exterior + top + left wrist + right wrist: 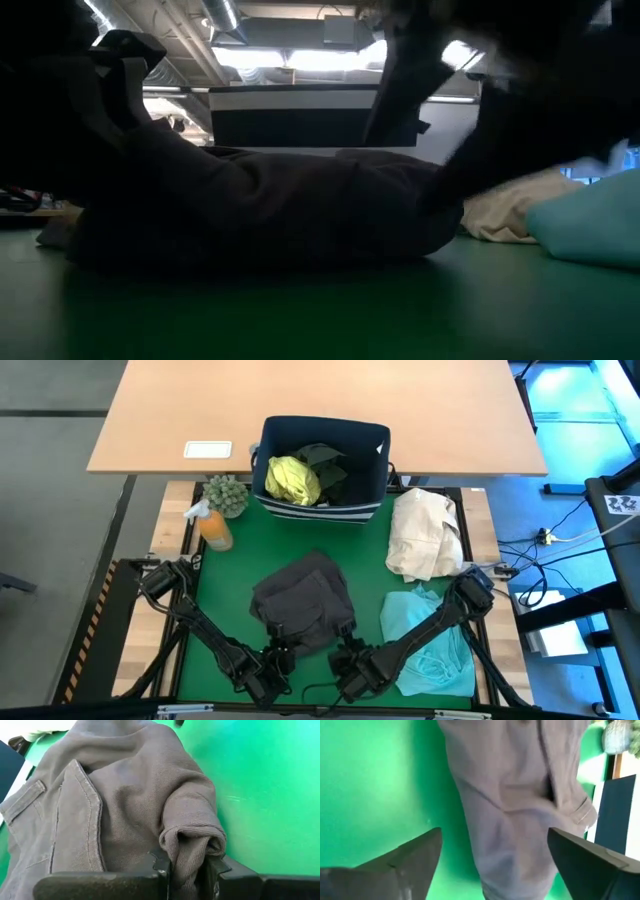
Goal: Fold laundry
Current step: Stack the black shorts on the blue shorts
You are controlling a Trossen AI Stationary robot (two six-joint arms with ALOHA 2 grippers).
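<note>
no writing readable; left gripper (186,870) pinches grey garment (302,603), right gripper (492,855) spread.

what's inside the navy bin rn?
In the navy bin, a yellow-green shirt lies toward the left arm's side, with a dark garment beside and partly behind it. Anything beneath them, and the bin's floor, is covered.

Both arms reach in low at the near edge. The left gripper (186,870) squeezes tight on a fold of grey cloth (130,805). The right gripper (495,855) has its fingers spread wide apart.
</note>
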